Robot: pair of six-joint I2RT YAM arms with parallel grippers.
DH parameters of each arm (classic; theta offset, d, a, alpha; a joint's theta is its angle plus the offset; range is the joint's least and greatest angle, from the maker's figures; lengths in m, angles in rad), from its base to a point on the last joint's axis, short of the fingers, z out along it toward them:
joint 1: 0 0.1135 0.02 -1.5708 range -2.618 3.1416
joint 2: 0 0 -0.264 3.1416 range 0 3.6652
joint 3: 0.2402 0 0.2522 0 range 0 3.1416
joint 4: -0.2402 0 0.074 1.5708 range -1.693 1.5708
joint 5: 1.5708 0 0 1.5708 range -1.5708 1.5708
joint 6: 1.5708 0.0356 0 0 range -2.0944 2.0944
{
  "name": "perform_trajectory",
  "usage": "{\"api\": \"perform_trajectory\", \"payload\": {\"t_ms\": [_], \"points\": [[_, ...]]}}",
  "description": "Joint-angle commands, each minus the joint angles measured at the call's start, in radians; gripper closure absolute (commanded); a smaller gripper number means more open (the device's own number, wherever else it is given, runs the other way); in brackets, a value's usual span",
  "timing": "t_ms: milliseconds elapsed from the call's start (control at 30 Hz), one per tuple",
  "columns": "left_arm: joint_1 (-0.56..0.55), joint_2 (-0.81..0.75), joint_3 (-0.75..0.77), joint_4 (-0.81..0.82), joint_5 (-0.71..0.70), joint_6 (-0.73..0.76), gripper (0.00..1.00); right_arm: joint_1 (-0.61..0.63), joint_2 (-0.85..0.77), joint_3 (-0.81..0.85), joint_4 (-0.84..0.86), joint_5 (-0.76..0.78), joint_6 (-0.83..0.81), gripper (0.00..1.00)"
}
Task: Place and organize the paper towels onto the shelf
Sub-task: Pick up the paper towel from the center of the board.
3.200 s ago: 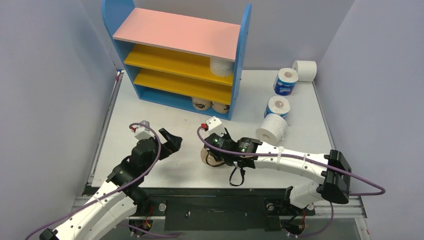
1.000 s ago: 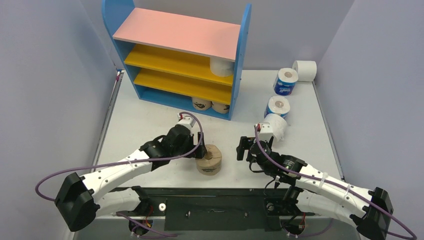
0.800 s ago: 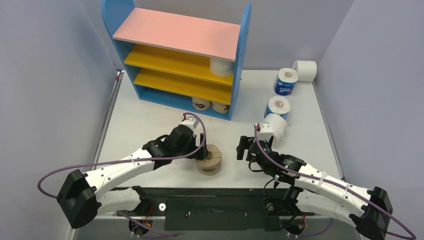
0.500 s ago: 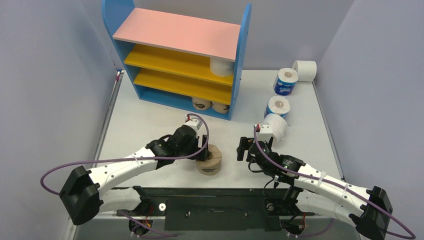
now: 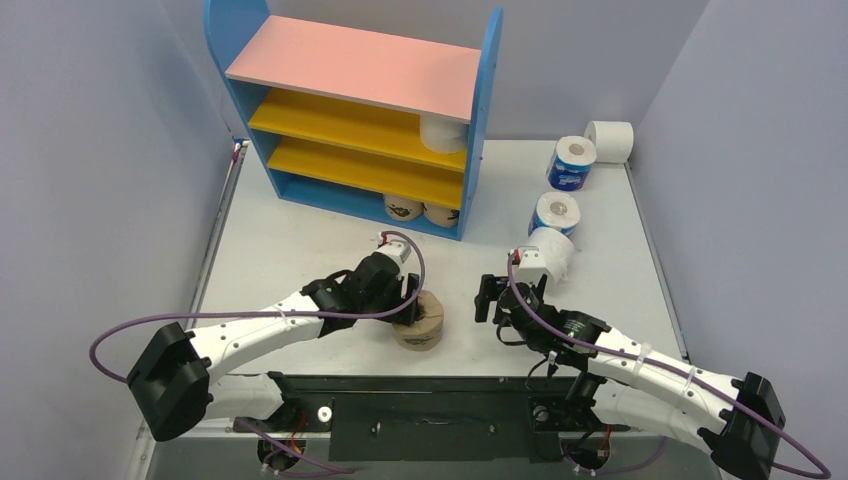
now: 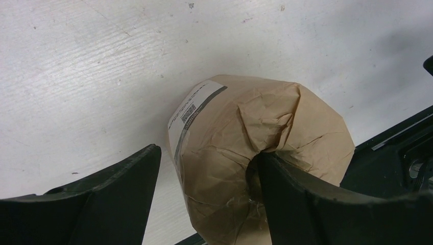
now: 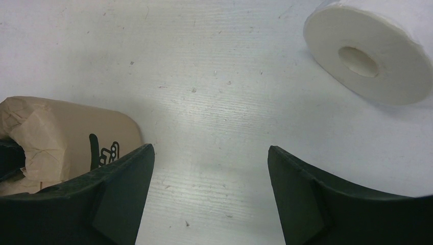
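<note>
Top external: three white, three tan, two blue rolls [image 5: 571, 163]; left claw [image 6: 207, 158] loosely straddles one tan roll [image 5: 424, 326], right claw [image 7: 210, 149] wide.

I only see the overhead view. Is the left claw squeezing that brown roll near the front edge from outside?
Observer: No. On the left wrist view, one finger of the left gripper dips into the tan roll's hollow core; the other stands outside, a sliver of table between.
Operator: Anything printed on it?
Observer: A white barcode label on its side, seen from the left wrist.
Operator: And the right claw?
Observer: Its wrist view shows the right gripper open, nothing between its fingers.
</note>
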Motion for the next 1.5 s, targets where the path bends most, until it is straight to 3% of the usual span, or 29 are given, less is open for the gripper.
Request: {"api": "perform_trajectory", "payload": {"t_ms": [0,633,900,1300,1467], "points": [[-0.009,0.015,0.049,0.033,0.008,0.013,0.35,-0.01,0.002,-0.007,0.041,0.034,0.002,0.23],[-0.01,-0.049,0.083,-0.005,-0.063,0.007,0.61,-0.031,-0.033,-0.01,0.024,0.04,-0.017,0.23],[0.054,-0.105,0.103,-0.043,-0.111,-0.031,0.69,-0.042,-0.055,-0.014,0.019,0.039,-0.023,0.23],[0.291,-0.202,0.12,-0.141,-0.177,-0.137,0.69,-0.063,-0.081,-0.036,0.032,0.041,-0.036,0.23],[0.344,-0.186,0.166,-0.21,-0.301,-0.213,0.59,-0.072,-0.067,-0.046,0.061,0.051,-0.038,0.24]]}}
